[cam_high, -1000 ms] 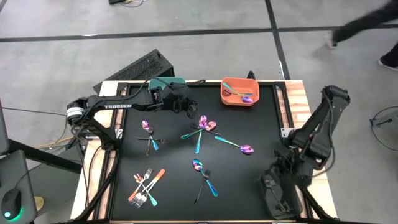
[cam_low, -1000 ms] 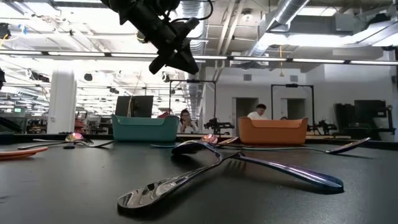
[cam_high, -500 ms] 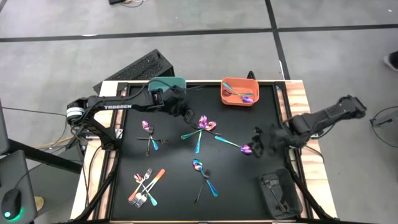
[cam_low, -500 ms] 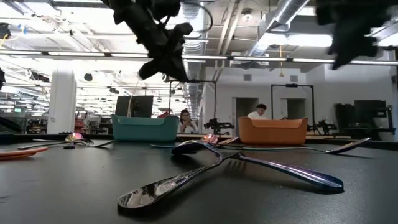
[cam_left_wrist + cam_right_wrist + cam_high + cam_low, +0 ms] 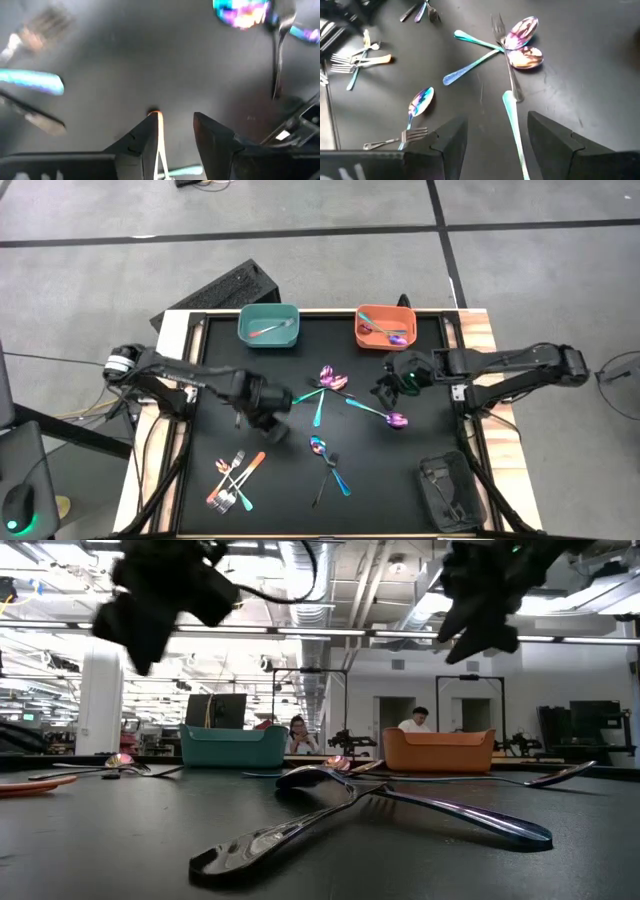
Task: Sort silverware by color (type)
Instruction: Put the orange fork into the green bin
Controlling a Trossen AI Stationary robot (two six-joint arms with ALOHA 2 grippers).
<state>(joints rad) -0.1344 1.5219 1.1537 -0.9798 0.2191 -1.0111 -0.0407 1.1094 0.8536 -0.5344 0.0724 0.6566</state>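
The silverware lies in several small heaps on the black mat (image 5: 420,350): spoons and a fork at the middle (image 5: 325,383), a lone spoon (image 5: 388,417), a spoon and fork (image 5: 325,455), and forks near the front left (image 5: 235,478). One piece lies in the teal bin (image 5: 268,326), and spoons lie in the orange bin (image 5: 385,327). My left gripper (image 5: 270,420) (image 5: 175,131) hangs open over the mat left of centre, pointing steeply down. My right gripper (image 5: 387,388) (image 5: 492,142) hangs open above the lone spoon's teal handle (image 5: 512,120). Both are high above the mat in the low view.
A black holder (image 5: 445,490) sits at the front right corner, and a dark box (image 5: 215,290) lies beyond the far left edge. Wooden table strips (image 5: 478,340) flank the mat. In the low view a fork and spoon (image 5: 350,810) lie crossed close by, and people (image 5: 415,722) sit far behind.
My left gripper has swung from over the teal bin toward the table's near edge and tipped downward; the uncovered bin now shows a piece of silverware. My right gripper has swept from the front right corner toward the far side and the middle, ending above the lone spoon.
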